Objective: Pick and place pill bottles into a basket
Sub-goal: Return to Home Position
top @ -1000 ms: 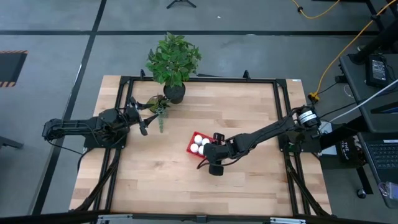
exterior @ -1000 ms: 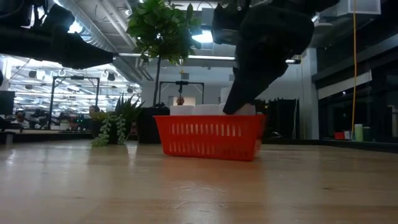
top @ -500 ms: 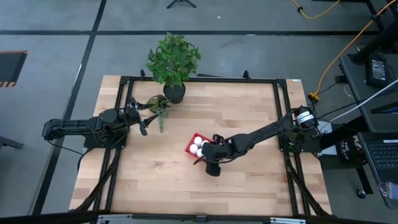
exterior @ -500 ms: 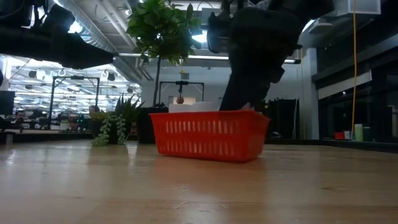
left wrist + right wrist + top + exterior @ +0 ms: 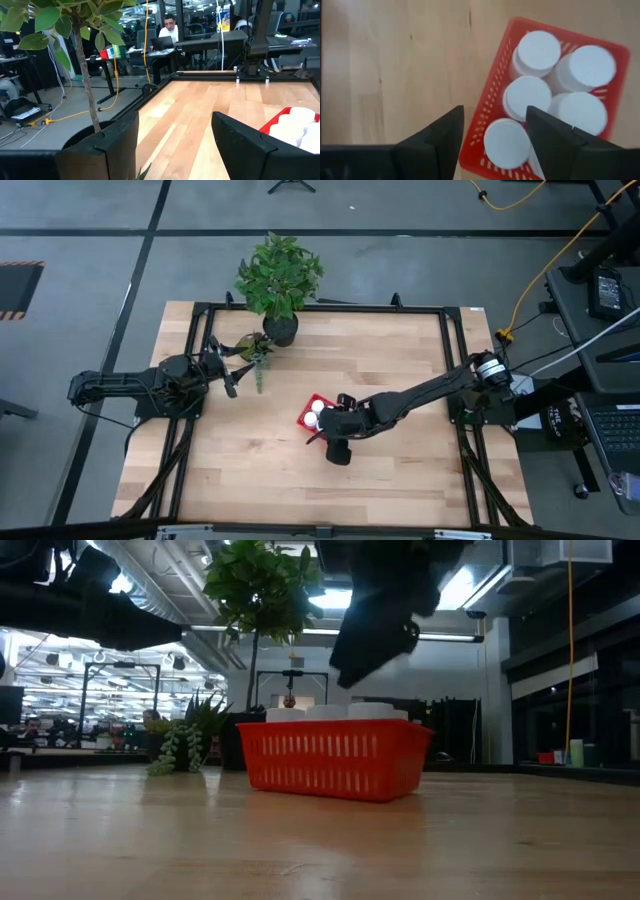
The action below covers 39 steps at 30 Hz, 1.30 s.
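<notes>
Right pincer [image 5: 494, 112] now hangs clear above the basket [image 5: 335, 760]. A second ago in the low view it reached down inside, among the bottles. From above, the arm has slid a little toward the counter's [image 5: 400, 470] near edge. Its fingers stand well apart and grip nothing.

The basket sits near the counter's middle, turned askew to the counter's edges. In the low view it has turned slightly over the last second.

Pill bottles [image 5: 537, 50] stand upright inside it, long axes vertical, plain white caps up and packed touching. The right wrist view shows five caps. A sixth may be hidden behind a finger, hard to tell. In the low view the caps rise just over the red rim.

Left pincer [image 5: 175, 130] waits at the counter's left side near the plant pot [image 5: 281, 330], fingers spread wide, empty.
</notes>
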Each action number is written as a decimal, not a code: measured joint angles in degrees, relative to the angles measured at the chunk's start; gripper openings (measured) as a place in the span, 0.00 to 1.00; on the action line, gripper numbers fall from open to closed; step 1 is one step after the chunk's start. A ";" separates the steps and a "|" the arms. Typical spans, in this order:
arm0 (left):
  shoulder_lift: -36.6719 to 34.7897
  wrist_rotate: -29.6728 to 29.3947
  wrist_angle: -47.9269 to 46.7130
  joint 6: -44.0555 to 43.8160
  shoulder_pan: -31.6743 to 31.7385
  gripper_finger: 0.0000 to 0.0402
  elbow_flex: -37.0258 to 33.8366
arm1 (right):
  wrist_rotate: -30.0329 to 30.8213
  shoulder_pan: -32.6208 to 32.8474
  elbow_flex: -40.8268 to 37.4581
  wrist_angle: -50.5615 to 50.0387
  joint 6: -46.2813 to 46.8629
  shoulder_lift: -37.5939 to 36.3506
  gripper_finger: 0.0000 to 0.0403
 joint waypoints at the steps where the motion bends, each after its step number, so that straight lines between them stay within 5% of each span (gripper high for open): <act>1: 0.00 0.00 0.00 0.00 -0.01 0.61 0.00 | 0.13 0.00 1.02 -1.52 -0.15 -0.04 0.53; 11: 0.00 0.00 0.00 0.00 -0.02 0.61 0.00 | 2.32 -0.34 14.37 -10.48 -6.97 -1.55 0.53; 19: 0.00 -0.01 0.10 0.00 -0.01 0.61 0.00 | 12.30 -7.09 14.39 -13.68 -18.40 -17.88 0.54; 23: 0.00 -0.05 0.13 0.00 -0.01 0.61 0.00 | 7.19 -17.22 6.50 -7.98 -27.61 -31.05 0.54; 27: 0.00 -0.04 0.11 -0.01 0.00 0.61 0.00 | -11.75 -34.26 -7.27 4.41 -31.08 -44.03 0.54; 31: 0.00 -0.02 0.11 0.00 -0.02 0.61 0.00 | -26.59 -46.80 -20.53 6.44 -31.67 -54.29 0.54; 35: 0.00 -0.02 0.11 -0.02 0.00 0.61 0.00 | -30.47 -46.99 -33.02 8.07 -30.67 -66.13 0.54; 39: 0.00 -0.02 0.12 0.00 -0.02 0.61 0.00 | -25.12 -40.48 -45.75 16.12 -21.90 -78.74 0.52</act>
